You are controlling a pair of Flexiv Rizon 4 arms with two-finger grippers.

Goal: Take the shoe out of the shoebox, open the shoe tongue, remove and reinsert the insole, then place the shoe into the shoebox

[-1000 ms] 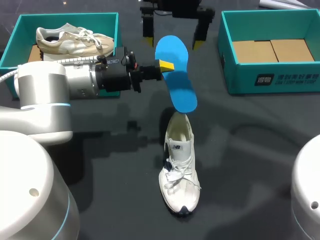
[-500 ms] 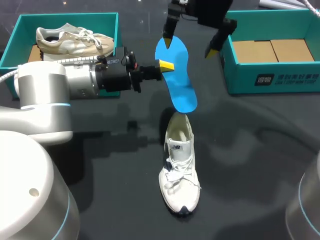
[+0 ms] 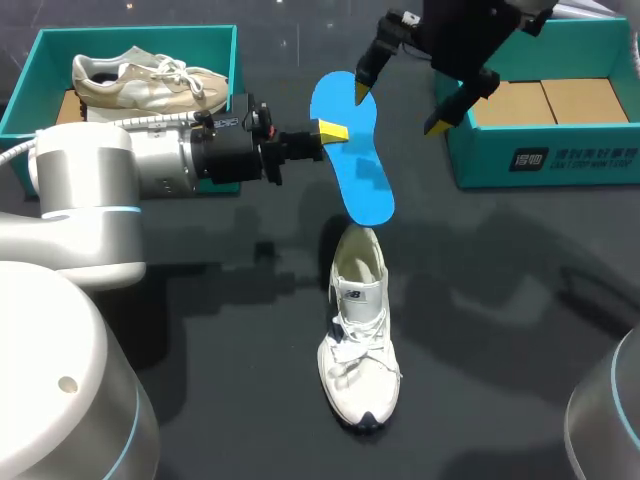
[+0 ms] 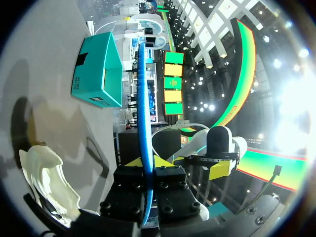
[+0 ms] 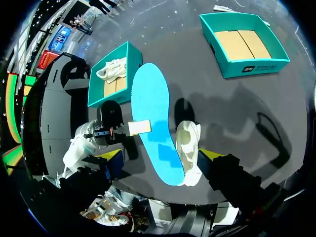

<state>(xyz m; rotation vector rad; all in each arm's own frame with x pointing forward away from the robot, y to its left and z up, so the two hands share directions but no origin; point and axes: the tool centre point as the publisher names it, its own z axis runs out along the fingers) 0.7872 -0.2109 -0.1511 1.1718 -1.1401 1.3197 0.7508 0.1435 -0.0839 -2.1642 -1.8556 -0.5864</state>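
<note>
While in L pincer (image 3: 333, 131), insole (image 3: 362, 185) near shoe (image 3: 360, 345)

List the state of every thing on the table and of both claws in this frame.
blue insole: out of the shoe, gripped at its edge.
left claw: shut on the blue insole.
right claw: open, holding nothing.
white shoe: upright on the table, insole out.
left shoebox: lidless, beige shoe inside.
right shoebox: lidless, cardboard floor showing.
</note>
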